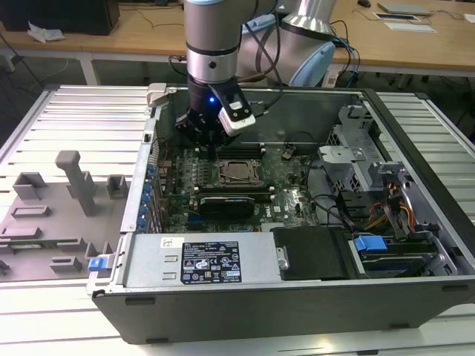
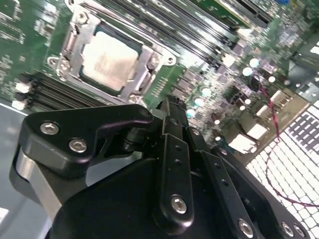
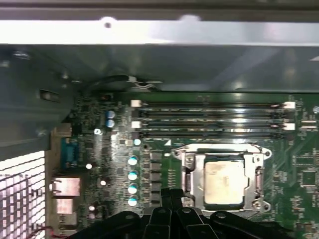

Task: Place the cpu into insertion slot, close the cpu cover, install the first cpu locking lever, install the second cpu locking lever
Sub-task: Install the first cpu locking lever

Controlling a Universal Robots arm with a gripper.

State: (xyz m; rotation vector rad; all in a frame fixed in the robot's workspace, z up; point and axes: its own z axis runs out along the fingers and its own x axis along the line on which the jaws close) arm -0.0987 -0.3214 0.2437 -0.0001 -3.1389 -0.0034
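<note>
The claw [image 3: 169, 192], fingers together and empty, hovers over the board, and at its five o'clock in the exterior view the cpu [image 3: 223, 183] already sits in the insertion slot [image 3: 199, 180] under the lowered cpu cover [image 3: 222, 151]; whether the locking levers are latched I cannot tell.

We see a green circuit board [image 3: 294, 149] carrying the pale silver-grey cpu [image 3: 223, 183], framed by the shiny silvery cpu cover [image 3: 258, 174]. The end effector [image 2: 172, 102] is matte black with silver screw heads. In the exterior view, the bench [image 1: 82, 111] is light grey with parallel ribs, and bright blue tabs [image 1: 145, 194] line the board's edge.
</note>
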